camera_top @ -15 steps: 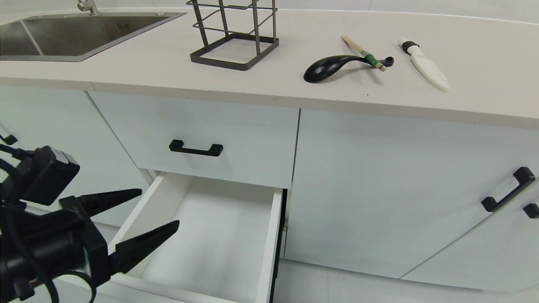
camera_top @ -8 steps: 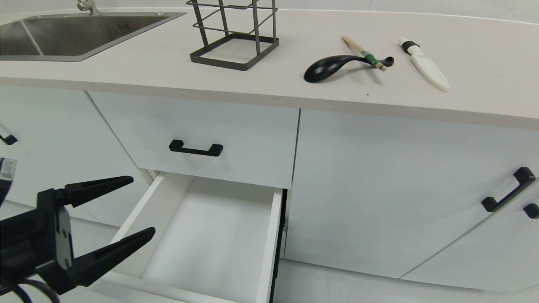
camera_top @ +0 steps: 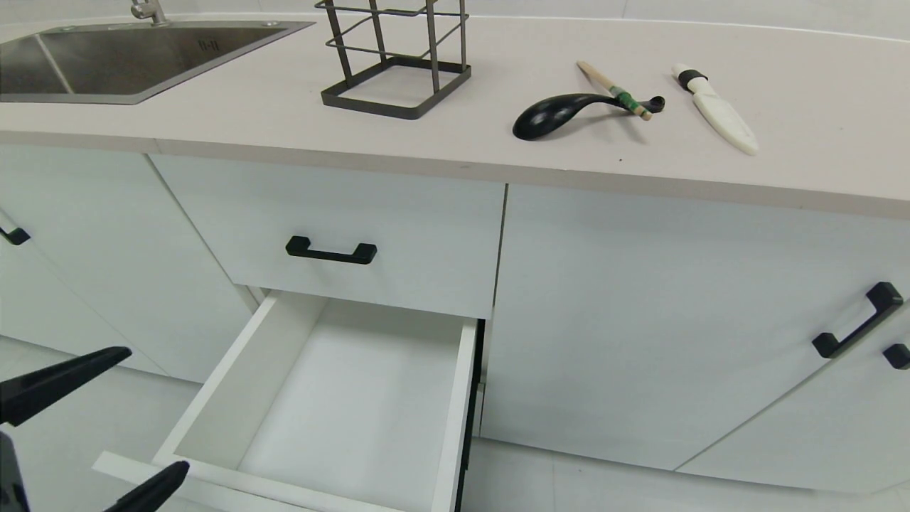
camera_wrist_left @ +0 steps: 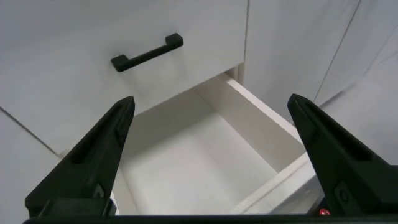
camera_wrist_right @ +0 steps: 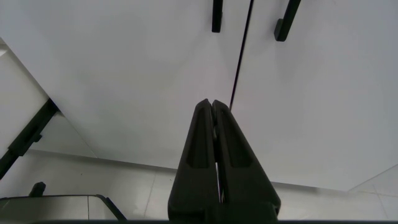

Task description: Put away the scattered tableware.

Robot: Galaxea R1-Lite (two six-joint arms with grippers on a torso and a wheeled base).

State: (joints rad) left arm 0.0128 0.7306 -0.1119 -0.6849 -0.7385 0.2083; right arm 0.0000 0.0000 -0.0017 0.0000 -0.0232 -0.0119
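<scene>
The black spoon [camera_top: 551, 114], chopsticks [camera_top: 613, 89] and white knife [camera_top: 714, 108] lie toward the countertop's [camera_top: 249, 121] right end. They look light, stiff and slippery, likely best pinched mid-handle. The left gripper [camera_top: 157, 407] gapes wide by the open drawer [camera_top: 452, 412] — the right gripper [camera_wrist_right: 212, 106] is closed and empty.

head view above counter [camera_top: 455, 139] and drawer [camera_top: 355, 405]; left wrist nearer, same drawer [camera_wrist_left: 199, 155]; right wrist facing cabinet doors [camera_wrist_right: 124, 93]

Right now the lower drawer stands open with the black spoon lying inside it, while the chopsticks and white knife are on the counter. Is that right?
Not quite. The head view shows the black spoon lying on the counter against the chopsticks, not in the lower drawer. That drawer does stand open, and the white knife is on the counter too.
</scene>
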